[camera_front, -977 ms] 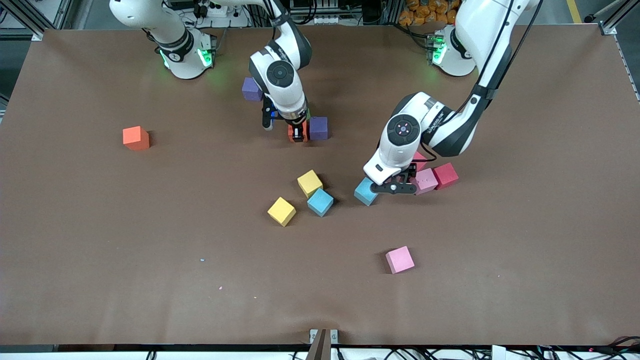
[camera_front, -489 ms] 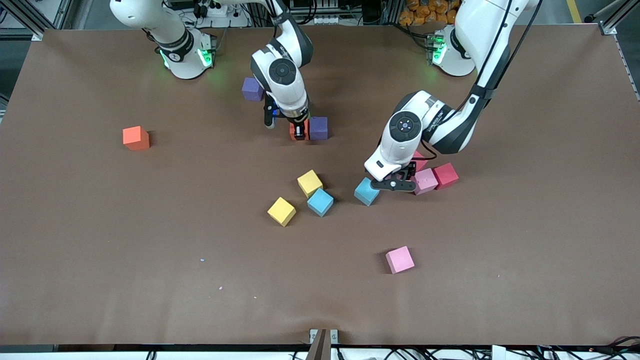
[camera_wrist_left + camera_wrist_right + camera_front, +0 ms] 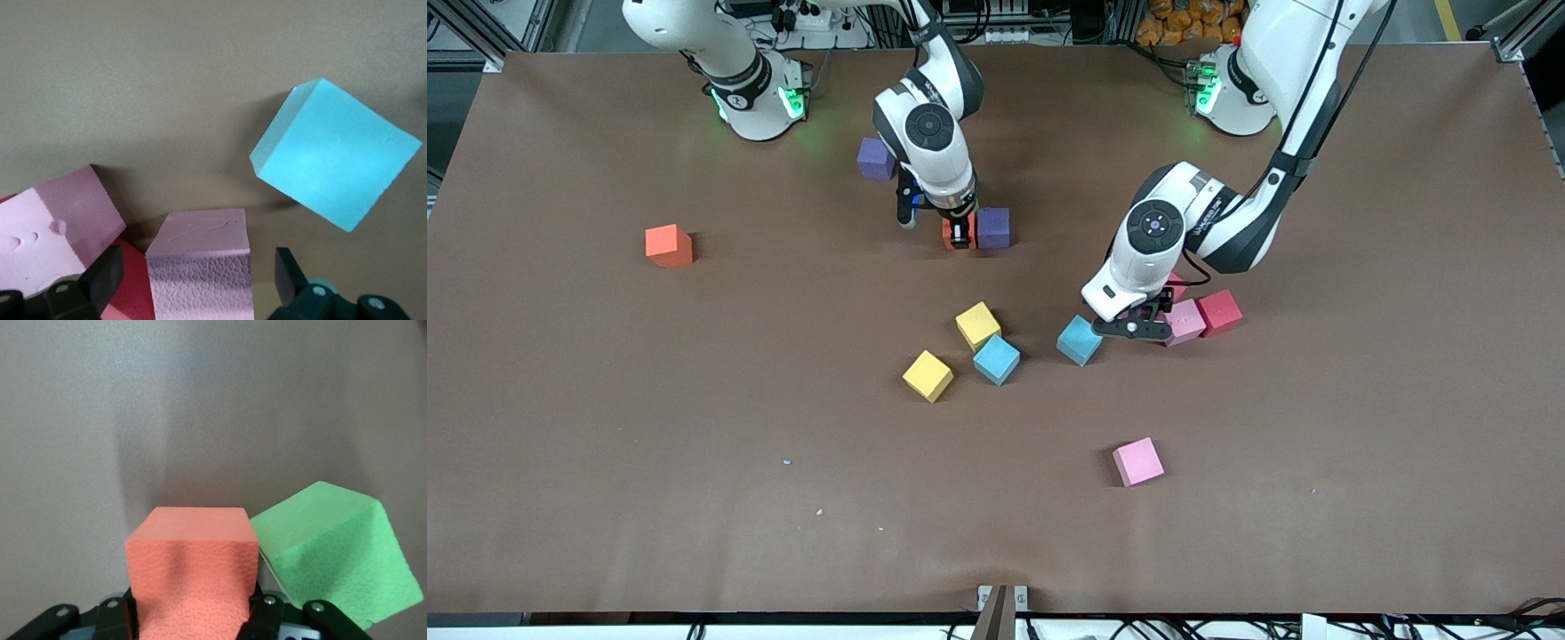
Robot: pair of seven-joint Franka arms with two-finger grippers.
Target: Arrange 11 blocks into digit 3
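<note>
1. Brown table w/ small matte foam cubes scattered; no digit 3 formed yet.
2. Right gripper [image 3: 958,234] is low at the table, toward the robots' bases, fingers clamped on a small orange-red foam cube [image 3: 192,577]. A green foam cube [image 3: 337,550] sits tilted, touching or just beside it; a purple foam cube [image 3: 992,228] is beside it in the front view.
3. Left gripper [image 3: 1134,327] is above a cluster: fingers spread apart over a pink foam cube [image 3: 200,263], not yet squeezing. Another pink cube [image 3: 57,230] and a dark red cube [image 3: 1219,312] are just beside; a light blue foam cube [image 3: 335,162] lies near.
4. Two yellow cubes [image 3: 978,325], one more light blue [image 3: 996,359], one pink [image 3: 1137,461], one orange [image 3: 669,245], one purple [image 3: 876,158] lie apart.
5. Likely step: left grasps the pink cube. Best to centre the fingers and close squarely, lift straight up so neighbours aren't dragged; contact w/ the red cube can't be judged.
</note>
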